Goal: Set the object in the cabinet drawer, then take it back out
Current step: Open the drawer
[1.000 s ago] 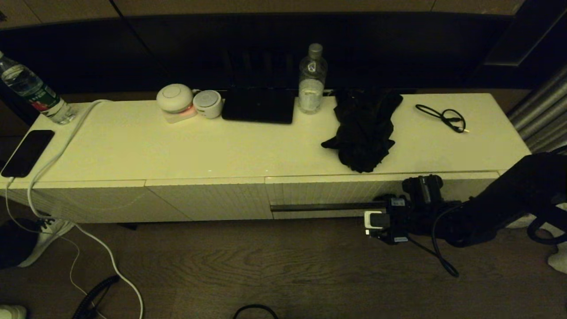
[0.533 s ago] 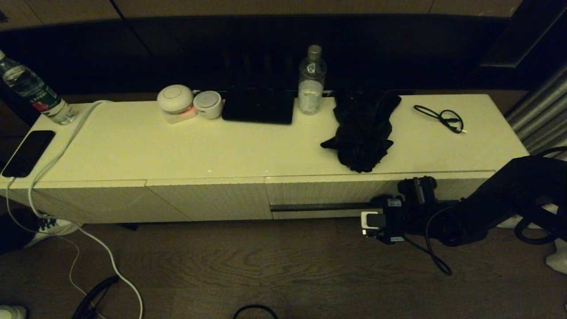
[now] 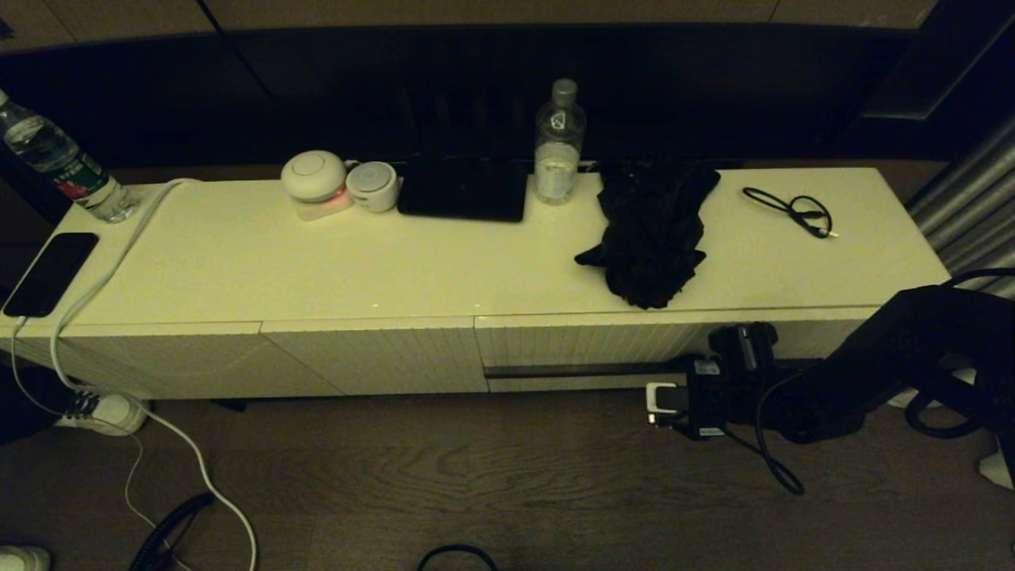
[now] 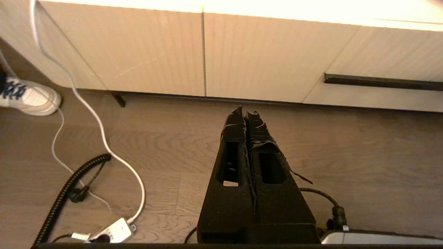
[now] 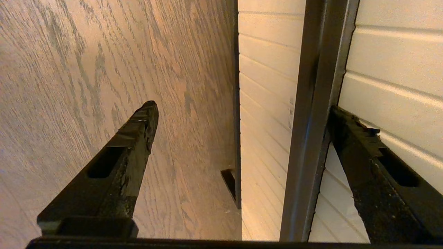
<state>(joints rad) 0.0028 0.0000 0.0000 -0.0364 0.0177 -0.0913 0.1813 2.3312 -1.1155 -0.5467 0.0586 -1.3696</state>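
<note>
The black umbrella (image 3: 650,238) lies bunched on the cabinet top, right of middle, with no gripper touching it. Below it is the ribbed cream drawer (image 3: 587,345), which looks shut. My right gripper (image 3: 676,369) is at the right part of the drawer's dark handle strip (image 3: 579,370). In the right wrist view this gripper (image 5: 242,108) is open wide. One of its fingers (image 5: 349,135) sits behind the strip (image 5: 311,121); the other hangs over the floor. My left gripper (image 4: 245,112) is shut and empty, low over the wooden floor in front of the cabinet.
On the cabinet top stand a water bottle (image 3: 559,147), a flat black box (image 3: 464,189), two white round devices (image 3: 317,178), a thin black cable (image 3: 793,208), a phone (image 3: 49,270) and a second bottle (image 3: 55,162). A white cord (image 3: 182,444) trails onto the floor.
My right arm has shifted slightly down at the handle strip. The shoe at the far left has moved. The umbrella and drawer look unchanged.
</note>
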